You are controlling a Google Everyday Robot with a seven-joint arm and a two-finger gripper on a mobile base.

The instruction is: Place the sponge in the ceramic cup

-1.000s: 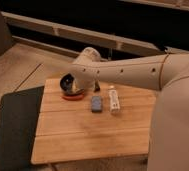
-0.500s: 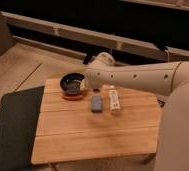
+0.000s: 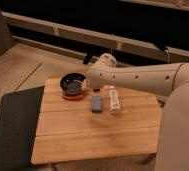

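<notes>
The sponge (image 3: 96, 103), a small blue-grey block, lies flat and free on the wooden table (image 3: 88, 135), just right of the dark bowl. My pale arm (image 3: 138, 78) reaches in from the right, above the table's back edge. My gripper (image 3: 90, 62) is at the arm's far end, behind the rounded wrist and mostly hidden. It hangs above and behind the sponge, apart from it, with nothing in it. The ceramic cup is hidden; the arm covers the back of the table.
A dark bowl (image 3: 73, 83) sits on a reddish-orange saucer (image 3: 72, 96) at the table's back left. A long white bar (image 3: 114, 100) lies right of the sponge. A small black block (image 3: 95, 89) peeks from under the arm. A dark mat (image 3: 15, 125) lies left of the table.
The end of the arm has swung right and back, away from over the bowl, which now shows almost in full. The sponge and the white bar have not moved.
</notes>
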